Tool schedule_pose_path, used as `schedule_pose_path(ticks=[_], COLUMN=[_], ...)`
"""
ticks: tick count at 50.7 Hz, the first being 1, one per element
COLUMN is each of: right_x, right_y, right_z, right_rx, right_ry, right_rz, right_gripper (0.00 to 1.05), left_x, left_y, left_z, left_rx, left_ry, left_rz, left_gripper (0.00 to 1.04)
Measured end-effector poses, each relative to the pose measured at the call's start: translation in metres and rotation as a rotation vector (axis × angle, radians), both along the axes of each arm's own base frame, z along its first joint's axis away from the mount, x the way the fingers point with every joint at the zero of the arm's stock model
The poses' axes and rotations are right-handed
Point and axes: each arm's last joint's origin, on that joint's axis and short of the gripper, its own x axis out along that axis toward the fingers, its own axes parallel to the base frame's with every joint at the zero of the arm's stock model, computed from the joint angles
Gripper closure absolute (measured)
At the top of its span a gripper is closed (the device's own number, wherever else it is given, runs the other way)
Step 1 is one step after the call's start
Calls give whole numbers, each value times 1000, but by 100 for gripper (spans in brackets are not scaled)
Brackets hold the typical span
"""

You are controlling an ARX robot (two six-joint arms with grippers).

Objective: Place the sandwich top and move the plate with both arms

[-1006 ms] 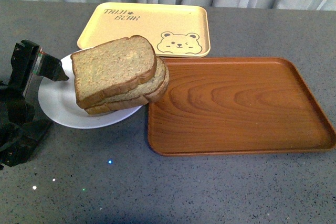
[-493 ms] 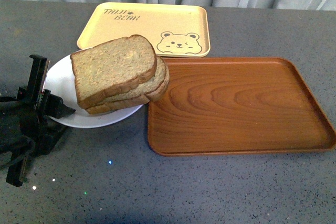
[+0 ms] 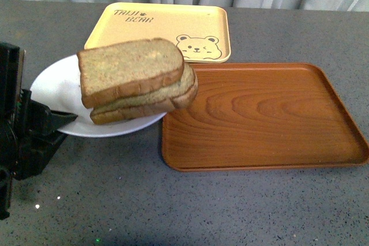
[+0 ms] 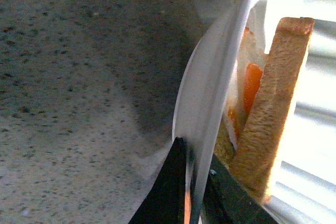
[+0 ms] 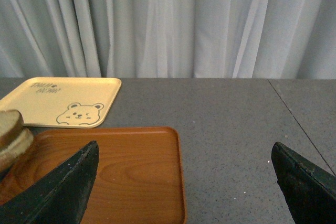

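The left fingers [image 4: 167,195] are closed, pinching the rim of the white plate [image 3: 57,84]; the right fingers [image 5: 63,187] are spread wide, holding nothing; the sandwich top [image 3: 130,70], brown with darker crust, lies atop the stack on the plate, beside the wood-grain tray [image 3: 259,113]; behind them, a yellow tray [image 3: 167,27] reads "TAIJI BEAR".

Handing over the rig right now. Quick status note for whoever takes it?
Grip: the left pincer is shut on the plate rim. The right pincer is open and empty, near the wooden tray.
The sandwich top sits on the lower slice, overhanging toward the tray. The plate looks raised off the table.
Done: top placed, one arm gripping.
Left: right arm not yet on the plate; move it, likely onto the wooden tray.
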Motion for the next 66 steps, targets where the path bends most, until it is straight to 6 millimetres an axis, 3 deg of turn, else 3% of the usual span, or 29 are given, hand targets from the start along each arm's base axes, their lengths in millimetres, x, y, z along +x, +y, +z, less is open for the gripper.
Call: schedule_pose_path(ticks=[9,21,26,33,55,63,66], right_x=[0,0,0,0,0,0,0], right_y=[0,0,0,0,0,0,0], right_z=[0,0,0,0,0,0,0], right_rx=[0,0,0,0,0,0,0], right_ry=[0,0,0,0,0,0,0], right_rz=[0,0,0,0,0,0,0], right_gripper=[9,9,9,9,9,9,9], left_x=[22,82,111,136,193,195,187], left_y=[-6,-24,-38,-56,-79,-71,-62], left_z=[25,43,38,25,3,3,1], left_rx=[1,40,62,76,94,111,114], left_ry=[-53,-84,-60,-23,25,8,-2], left_rz=[-17,-60,-74,-92,-107,-125,-129], left_gripper=[102,102,102,102,102,76,63])
